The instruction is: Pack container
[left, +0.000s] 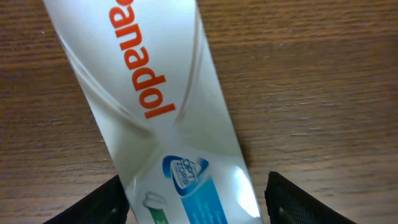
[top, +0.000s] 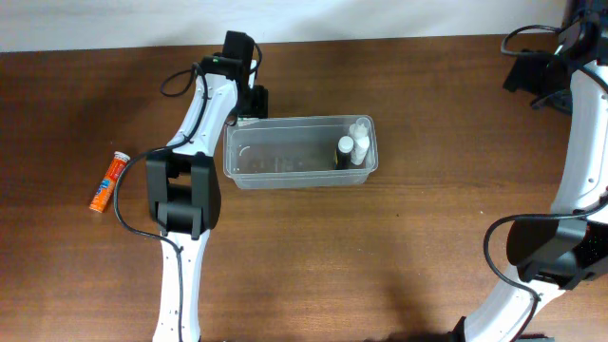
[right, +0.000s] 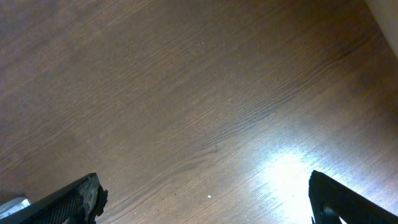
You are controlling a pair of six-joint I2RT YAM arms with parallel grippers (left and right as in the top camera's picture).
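— What colours does the table carry?
— The table [top: 399, 237] is dark brown wood grain. The tub [top: 285, 178] is clear, holding white and black bottles [top: 356, 133].
— And the rest?
— An orange tube [top: 109, 180] with a white cap. The box [left: 155, 93] is white with orange lettering and a blue patch.

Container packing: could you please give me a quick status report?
Left gripper jaws open around Panadol box. Right gripper open, empty. Container holds small bottles. Orange tube still out.
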